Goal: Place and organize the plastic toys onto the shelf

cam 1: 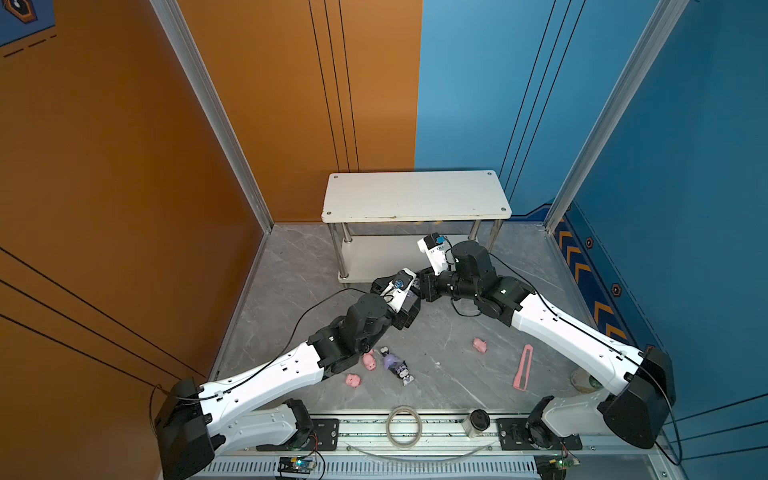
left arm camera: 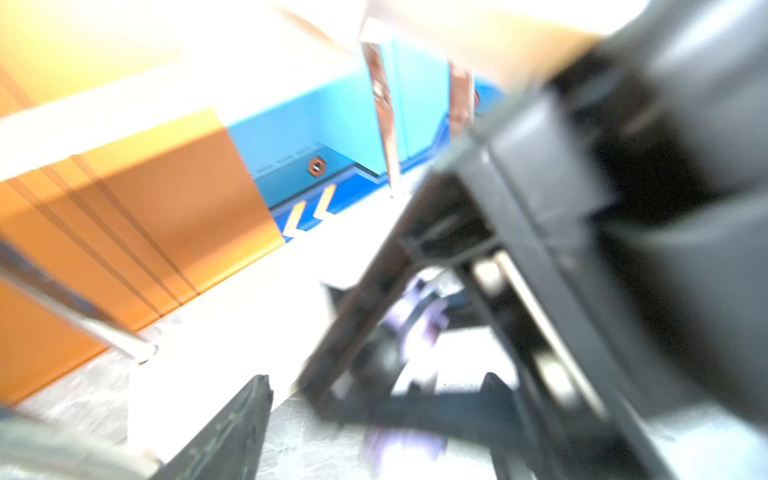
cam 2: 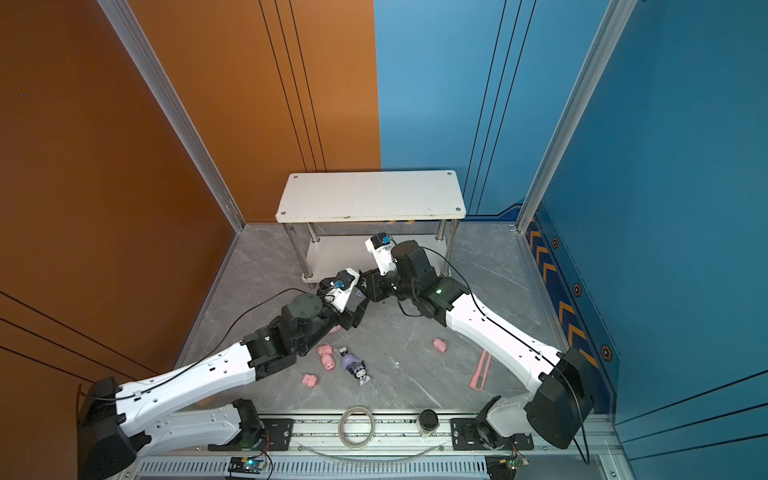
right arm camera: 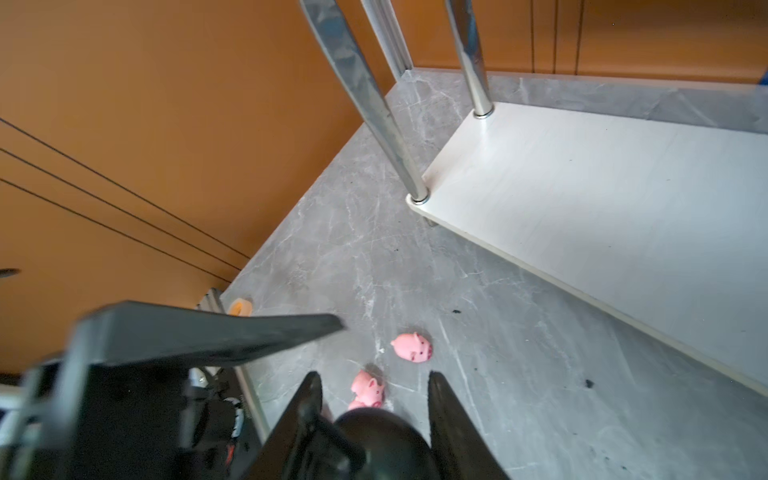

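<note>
right hand point(right arm camera: 374, 376) clenched on a cartoon figure point(right arm camera: 382, 440) (black head between its fingers point(right arm camera: 440, 407)), near the front of the shelf point(cam 1: 415, 195); left hand point(left arm camera: 376, 378) released beside it. a pink pig point(cam 1: 480, 345) lies on the table point(cam 1: 457, 386).

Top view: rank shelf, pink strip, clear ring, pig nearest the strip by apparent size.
1. shelf
2. clear ring and pink strip: similar length, ring wider; ring nearer the camera, so unranked
3. pig
</note>
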`<state>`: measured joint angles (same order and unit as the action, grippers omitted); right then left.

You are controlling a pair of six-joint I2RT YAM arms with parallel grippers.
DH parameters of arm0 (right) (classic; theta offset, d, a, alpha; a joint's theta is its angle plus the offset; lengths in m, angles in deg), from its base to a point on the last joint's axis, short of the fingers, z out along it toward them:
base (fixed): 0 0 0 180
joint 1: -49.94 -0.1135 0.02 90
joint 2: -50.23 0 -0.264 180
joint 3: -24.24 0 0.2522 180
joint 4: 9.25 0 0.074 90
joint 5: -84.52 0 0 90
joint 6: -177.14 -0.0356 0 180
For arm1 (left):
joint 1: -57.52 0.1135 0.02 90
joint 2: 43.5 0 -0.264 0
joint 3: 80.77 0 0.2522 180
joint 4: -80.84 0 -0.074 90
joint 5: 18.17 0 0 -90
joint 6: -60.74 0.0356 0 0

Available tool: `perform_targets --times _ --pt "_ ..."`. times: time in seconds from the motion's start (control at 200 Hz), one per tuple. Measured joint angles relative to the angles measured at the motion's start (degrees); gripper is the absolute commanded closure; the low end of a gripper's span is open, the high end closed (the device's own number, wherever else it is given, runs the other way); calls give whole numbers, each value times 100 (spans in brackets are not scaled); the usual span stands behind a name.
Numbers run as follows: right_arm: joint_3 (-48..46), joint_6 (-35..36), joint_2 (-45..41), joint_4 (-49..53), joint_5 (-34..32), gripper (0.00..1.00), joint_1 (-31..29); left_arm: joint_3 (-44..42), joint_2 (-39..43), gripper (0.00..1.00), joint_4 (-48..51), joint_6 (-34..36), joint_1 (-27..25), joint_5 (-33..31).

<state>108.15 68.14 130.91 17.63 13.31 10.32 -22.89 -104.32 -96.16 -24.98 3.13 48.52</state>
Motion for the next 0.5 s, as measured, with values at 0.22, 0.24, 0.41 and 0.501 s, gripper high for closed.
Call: perform_targets --times 0.22,0.24,0.41,0.501 --pt "-57 1080 638 7 -817 93 487 -732 1165 18 -68 -264 127 -542" --pt "-57 1134 730 -9 -857 93 533 -782 1268 18 -33 -291 155 -590" --pt "-48 1416 1438 -122 -1130 93 975 -964 1808 19 210 -503 415 -789" --pt "-42 1478 1676 -269 -1478 93 1078 -1001 1952 19 302 -588 544 -822"
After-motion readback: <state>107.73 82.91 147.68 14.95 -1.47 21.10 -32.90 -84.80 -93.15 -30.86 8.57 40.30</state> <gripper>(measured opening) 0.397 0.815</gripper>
